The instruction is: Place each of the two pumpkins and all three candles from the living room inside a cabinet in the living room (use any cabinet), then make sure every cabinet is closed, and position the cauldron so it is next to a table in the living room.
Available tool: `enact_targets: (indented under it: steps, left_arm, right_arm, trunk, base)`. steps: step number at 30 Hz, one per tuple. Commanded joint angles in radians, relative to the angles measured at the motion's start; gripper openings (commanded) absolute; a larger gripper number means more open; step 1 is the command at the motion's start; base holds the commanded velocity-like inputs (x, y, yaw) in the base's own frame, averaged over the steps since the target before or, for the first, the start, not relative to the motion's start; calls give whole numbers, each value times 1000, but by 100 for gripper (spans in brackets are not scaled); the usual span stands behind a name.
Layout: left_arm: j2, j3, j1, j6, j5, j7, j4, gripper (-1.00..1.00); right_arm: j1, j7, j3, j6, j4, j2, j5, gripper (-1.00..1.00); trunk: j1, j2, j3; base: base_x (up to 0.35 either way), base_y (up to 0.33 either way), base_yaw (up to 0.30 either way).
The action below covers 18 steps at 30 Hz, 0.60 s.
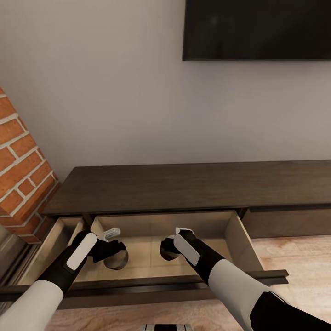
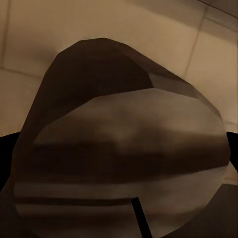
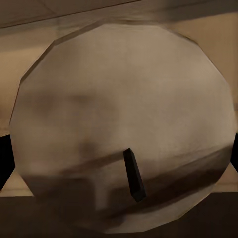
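Clamped left candle (image 2: 124,148) in left gripper (image 1: 109,250), right candle (image 3: 124,129) in right gripper (image 1: 168,248), inside cabinet drawer (image 1: 237,236); best lowered to its floor before release.

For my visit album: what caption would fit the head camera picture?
Both arms reach into the open drawer of the dark cabinet, left gripper and right gripper each holding a candle.
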Motion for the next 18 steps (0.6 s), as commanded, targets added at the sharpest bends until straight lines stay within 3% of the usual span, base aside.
enact_targets:
  steps: [1,10,18]
  left_arm:
    - [1,-4,-1,0,10,10,-1,-100]
    - [0,-4,-1,0,10,10,-1,-100]
    - [0,-3,-1,0,10,10,-1,-100]
  right_arm:
    - [-1,-8,3,1,-1,0,-6,-100]
    - [-1,-7,3,-1,-1,0,-5,-100]
    - [-1,-7,3,-1,-1,0,-5,-100]
  trunk:
    - [0,-1,-5]
    - [4,-3,-40]
    - [4,-3,-40]
  base:
    - [0,0,0]
    - [0,0,0]
    - [0,0,0]
